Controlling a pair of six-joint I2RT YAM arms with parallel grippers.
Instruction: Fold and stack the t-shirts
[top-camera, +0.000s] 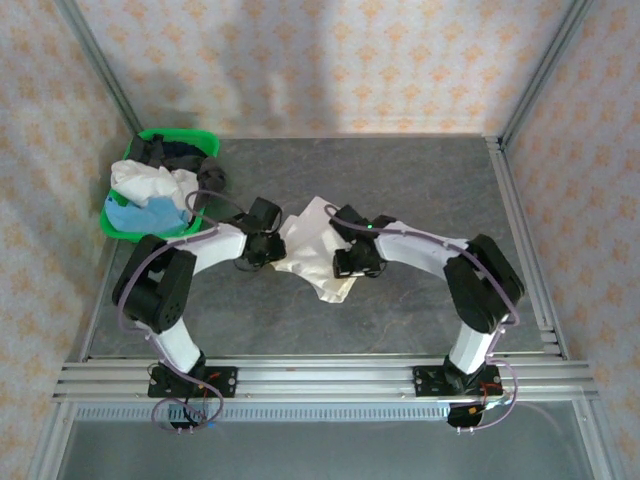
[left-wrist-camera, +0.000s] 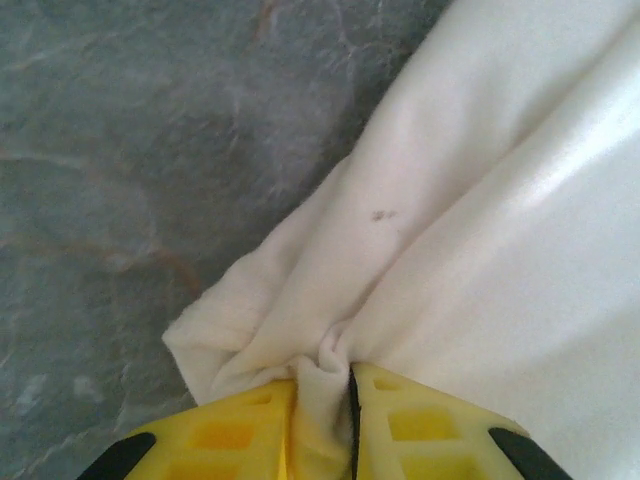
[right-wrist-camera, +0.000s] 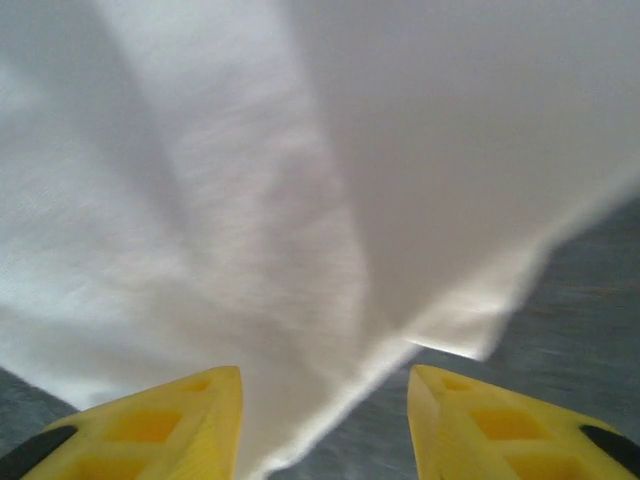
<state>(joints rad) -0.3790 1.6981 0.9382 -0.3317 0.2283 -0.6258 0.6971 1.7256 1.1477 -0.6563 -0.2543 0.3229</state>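
Shirt (top-camera: 305, 250), crumpled at centre between my arms: left gripper (left-wrist-camera: 322, 385) pinched on a thin bunched fold, right gripper (right-wrist-camera: 322, 380) agape and empty over its edge; risk: fold slips free, or right bites one layer and spreads it skew.

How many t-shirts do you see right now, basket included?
4: white t-shirt on the table; crumpled white t-shirt, light blue t-shirt and black t-shirt in the green basket. More may lie buried.

Black-and-white arms (top-camera: 215, 245) carry purple cables (top-camera: 122, 302) and yellow fingers (left-wrist-camera: 230, 435).
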